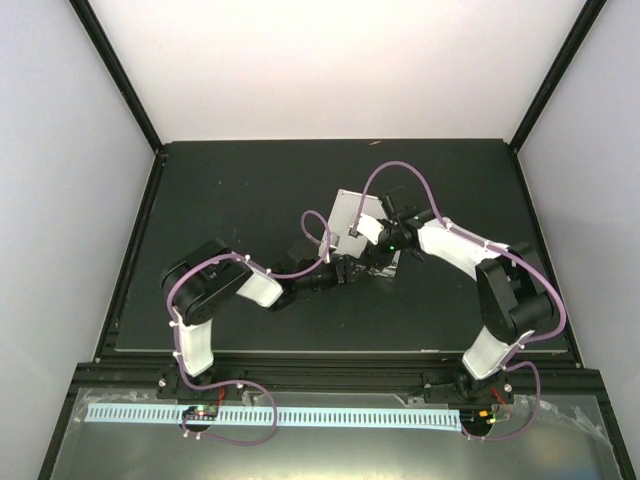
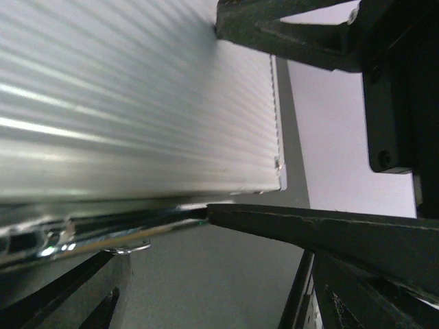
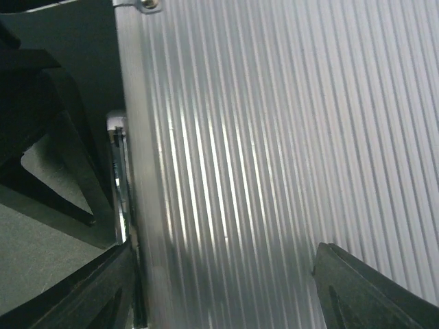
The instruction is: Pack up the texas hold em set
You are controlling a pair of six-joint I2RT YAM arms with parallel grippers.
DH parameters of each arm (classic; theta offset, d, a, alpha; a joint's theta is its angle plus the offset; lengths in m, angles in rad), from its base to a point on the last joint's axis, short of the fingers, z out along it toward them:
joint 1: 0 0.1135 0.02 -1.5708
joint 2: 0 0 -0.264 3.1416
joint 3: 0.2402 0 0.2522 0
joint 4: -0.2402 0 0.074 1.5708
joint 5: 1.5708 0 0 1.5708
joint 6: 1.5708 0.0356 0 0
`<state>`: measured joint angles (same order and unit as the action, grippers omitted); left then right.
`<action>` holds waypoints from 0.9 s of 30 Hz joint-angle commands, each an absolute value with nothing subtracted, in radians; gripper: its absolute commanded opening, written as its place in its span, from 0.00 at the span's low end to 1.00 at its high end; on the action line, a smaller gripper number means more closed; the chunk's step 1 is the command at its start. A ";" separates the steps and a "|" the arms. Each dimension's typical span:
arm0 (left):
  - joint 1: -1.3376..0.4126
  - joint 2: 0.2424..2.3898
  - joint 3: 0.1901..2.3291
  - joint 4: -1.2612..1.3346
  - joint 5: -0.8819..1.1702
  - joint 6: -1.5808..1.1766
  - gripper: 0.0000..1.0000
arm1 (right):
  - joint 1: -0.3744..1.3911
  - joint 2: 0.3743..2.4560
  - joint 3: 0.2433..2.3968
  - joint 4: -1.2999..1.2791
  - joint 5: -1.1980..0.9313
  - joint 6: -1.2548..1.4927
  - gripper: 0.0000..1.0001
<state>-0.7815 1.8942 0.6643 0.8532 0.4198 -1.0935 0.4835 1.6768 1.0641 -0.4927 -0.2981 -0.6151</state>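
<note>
The silver ribbed briefcase (image 1: 355,220) lies on the black table, its lid down or nearly down. Its ribbed lid fills the upper left of the left wrist view (image 2: 123,103) and most of the right wrist view (image 3: 274,137). My left gripper (image 1: 343,268) is at the case's near edge, jaws open. In the left wrist view (image 2: 214,120) one fingertip (image 2: 226,216) touches the dark seam under the lid and the other lies over the lid's top. My right gripper (image 1: 380,243) is open just above the lid, its fingers (image 3: 103,288) spread across the lid's edge. Chips, dice and cards are hidden.
The black mat (image 1: 230,200) covers the table inside a black frame with white walls behind. A small metal fitting (image 2: 127,248) shows under the case's seam. The other arm's dark finger (image 3: 48,151) is beside the case's edge.
</note>
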 commanded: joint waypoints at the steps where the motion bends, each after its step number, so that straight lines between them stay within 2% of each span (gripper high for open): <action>1: -0.791 1.900 0.698 1.035 0.319 -1.150 0.75 | 0.459 1.734 1.059 -0.648 -0.306 -0.562 0.74; 9: -0.790 1.930 0.743 1.034 0.298 -1.144 0.76 | 0.290 1.741 1.190 -0.729 -0.338 -0.614 0.74; 16: -0.779 1.939 0.750 1.008 0.294 -1.128 0.76 | 0.161 1.923 1.451 -0.756 -0.354 -0.557 0.78; 22: -0.766 1.926 0.760 0.882 0.319 -1.086 0.75 | 0.134 2.050 1.655 -0.777 -0.340 -0.509 0.80; 27: -0.759 1.933 0.751 0.839 0.349 -1.049 0.73 | 0.133 2.065 1.692 -0.793 -0.364 -0.501 0.80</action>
<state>-0.7845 1.9270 0.7269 0.8803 0.3679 -1.1069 0.1314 2.0647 1.6650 -0.7517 -0.3439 -0.5278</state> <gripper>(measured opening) 0.737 0.798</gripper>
